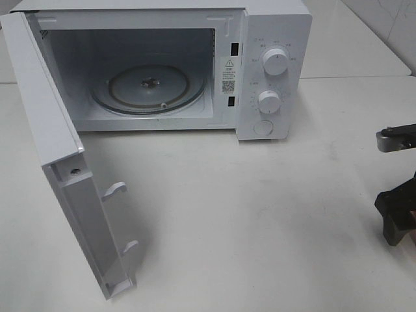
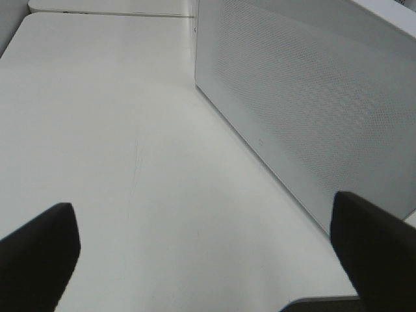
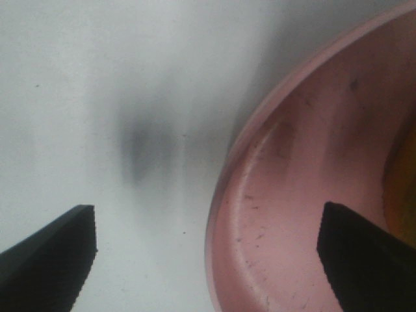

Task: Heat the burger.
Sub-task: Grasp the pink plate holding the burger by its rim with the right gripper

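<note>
The burger shows only as a blurred golden-yellow sliver (image 3: 404, 175) at the edge of the right wrist view, on a pink plate (image 3: 273, 214). My right gripper (image 3: 208, 260) is open and straddles the plate's rim, one finger (image 3: 49, 260) over the table and the other (image 3: 364, 253) over the plate. In the exterior high view the right gripper (image 1: 396, 218) is at the far right edge, with a sliver of the plate, and the burger is out of frame. My left gripper (image 2: 208, 260) is open over bare table with nothing between its fingers.
The white microwave (image 1: 273, 65) stands at the back with its door (image 1: 58, 162) swung wide open to the left. Its glass turntable (image 1: 149, 88) has nothing on it. The microwave's perforated door is close to the left gripper.
</note>
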